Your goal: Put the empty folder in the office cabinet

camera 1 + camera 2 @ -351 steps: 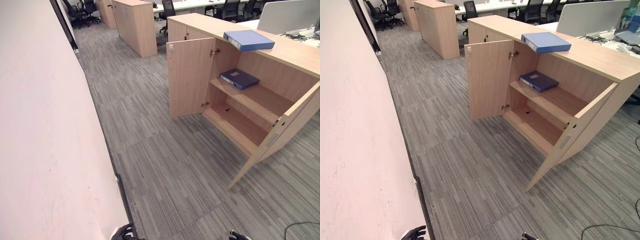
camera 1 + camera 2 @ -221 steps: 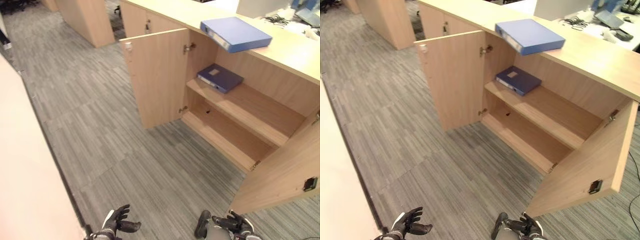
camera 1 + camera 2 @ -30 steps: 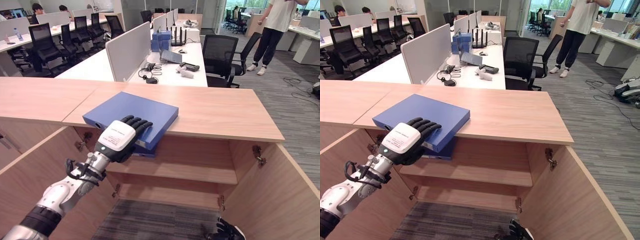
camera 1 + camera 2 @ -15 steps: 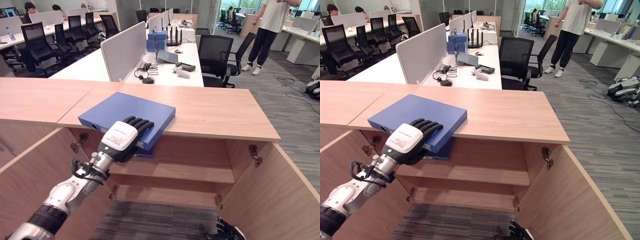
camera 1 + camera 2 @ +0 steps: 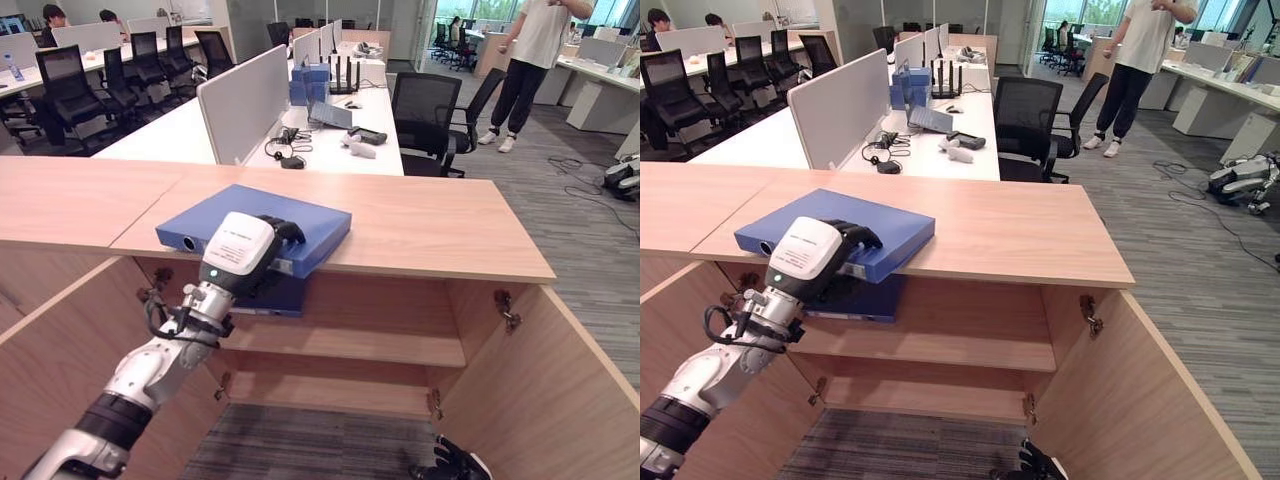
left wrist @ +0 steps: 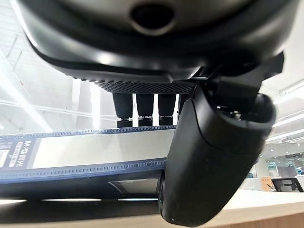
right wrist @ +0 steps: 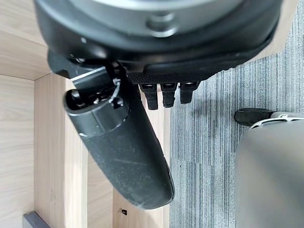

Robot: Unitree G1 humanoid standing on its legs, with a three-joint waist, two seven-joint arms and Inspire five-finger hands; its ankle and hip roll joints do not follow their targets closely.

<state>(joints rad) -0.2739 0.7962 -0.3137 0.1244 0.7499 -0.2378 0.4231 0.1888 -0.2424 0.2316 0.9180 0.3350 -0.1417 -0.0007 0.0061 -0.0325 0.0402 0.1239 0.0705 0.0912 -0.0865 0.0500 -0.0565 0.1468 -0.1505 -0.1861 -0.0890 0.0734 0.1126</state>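
A blue folder (image 5: 300,225) lies flat on the wooden top of the office cabinet (image 5: 430,225), its near edge jutting past the front rim. My left hand (image 5: 243,252) grips that near edge, fingers (image 6: 145,109) curled over the cover and thumb (image 6: 209,156) against the folder's (image 6: 85,152) front side. On the upper shelf just below lies a darker blue folder (image 5: 855,297). Both cabinet doors stand open. My right hand (image 5: 455,465) hangs low near the floor in front of the cabinet, fingers relaxed, holding nothing.
The open right door (image 5: 545,390) and left door (image 5: 60,340) flank the shelves (image 5: 350,345). Behind the cabinet is a white desk (image 5: 330,125) with a grey divider, cables and devices, and black chairs (image 5: 435,110). A person (image 5: 535,55) stands at the back right.
My left hand's fingers, flat on the folder's cover before, have curled down and the wrist has risen over its near edge. The right hand stays low.
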